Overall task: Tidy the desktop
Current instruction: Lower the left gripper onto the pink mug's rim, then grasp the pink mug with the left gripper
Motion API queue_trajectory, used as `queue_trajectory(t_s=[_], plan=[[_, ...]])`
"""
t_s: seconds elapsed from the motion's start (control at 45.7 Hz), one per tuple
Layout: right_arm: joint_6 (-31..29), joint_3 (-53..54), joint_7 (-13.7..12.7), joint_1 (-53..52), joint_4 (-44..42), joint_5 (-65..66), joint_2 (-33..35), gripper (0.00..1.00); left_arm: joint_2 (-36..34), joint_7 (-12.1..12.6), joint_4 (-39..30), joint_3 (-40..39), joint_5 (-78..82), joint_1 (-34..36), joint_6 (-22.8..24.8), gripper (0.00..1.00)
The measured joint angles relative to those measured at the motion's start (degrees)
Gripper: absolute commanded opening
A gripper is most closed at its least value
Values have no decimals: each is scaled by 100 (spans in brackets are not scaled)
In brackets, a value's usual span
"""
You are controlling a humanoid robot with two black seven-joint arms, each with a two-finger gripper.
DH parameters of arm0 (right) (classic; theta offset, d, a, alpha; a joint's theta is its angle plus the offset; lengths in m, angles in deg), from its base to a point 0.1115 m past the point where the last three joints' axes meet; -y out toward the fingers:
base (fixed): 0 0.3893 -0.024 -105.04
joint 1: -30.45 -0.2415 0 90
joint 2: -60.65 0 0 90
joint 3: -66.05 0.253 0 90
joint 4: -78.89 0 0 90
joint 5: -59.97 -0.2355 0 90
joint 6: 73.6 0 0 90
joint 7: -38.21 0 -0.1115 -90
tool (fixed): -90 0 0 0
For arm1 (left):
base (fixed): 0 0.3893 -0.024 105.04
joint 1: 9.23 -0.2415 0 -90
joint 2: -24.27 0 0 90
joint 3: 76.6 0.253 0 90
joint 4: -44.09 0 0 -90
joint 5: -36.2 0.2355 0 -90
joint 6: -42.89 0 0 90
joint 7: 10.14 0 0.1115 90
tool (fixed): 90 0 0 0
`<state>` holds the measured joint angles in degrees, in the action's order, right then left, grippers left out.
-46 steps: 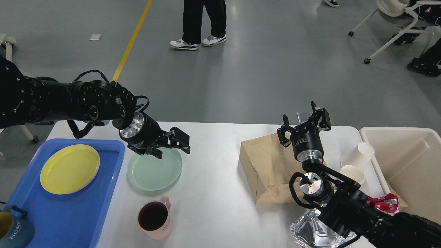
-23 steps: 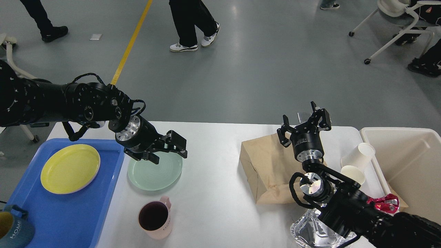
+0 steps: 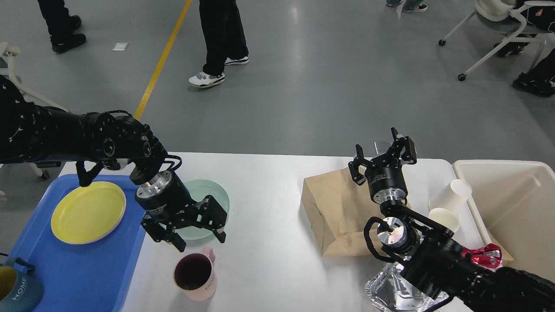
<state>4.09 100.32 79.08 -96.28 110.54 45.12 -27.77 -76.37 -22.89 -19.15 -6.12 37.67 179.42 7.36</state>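
Though cluttered, worktop (image 3: 269,225) spans lower view, both claws above it. Blue tray (image 3: 86,277) at 8 o'clock already holds yellow plate (image 3: 88,212), likely the crockery spot. Green plate (image 3: 207,196) under left claw (image 3: 199,240), spread wide, empty, pink mug (image 3: 195,273) just at its 6 o'clock. Right claw (image 3: 383,158) wide, idle over paper bag (image 3: 338,212).

The desktop (image 3: 269,190) carries a blue tray (image 3: 78,268), green plate (image 3: 217,190), pink mug (image 3: 195,273) and paper bag (image 3: 334,208) (crumpled).
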Motion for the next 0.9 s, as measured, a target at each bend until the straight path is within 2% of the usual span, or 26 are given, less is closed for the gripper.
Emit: queue_trajectory(t_s=[0.285,0.547,0.657,0.744,0.81,0.897], plan=[[0,0,0,0,0,0,0,100,-18,341,-120,213,108,-3,52,97],[0,0,0,0,0,0,0,100,18,487,-540,229,200,-108,-67,97],[0,0,0,0,0,0,0,100,27,799,-822,229,204,-165,-817,97],[0,0,0,0,0,0,0,100,30,1014,-1092,230,204,-228,-1750,97],[0,0,0,0,0,0,0,100,30,1079,-1252,230,204,-264,-2330,97],[0,0,0,0,0,0,0,100,32,1097,-1335,222,201,-280,-2676,97]])
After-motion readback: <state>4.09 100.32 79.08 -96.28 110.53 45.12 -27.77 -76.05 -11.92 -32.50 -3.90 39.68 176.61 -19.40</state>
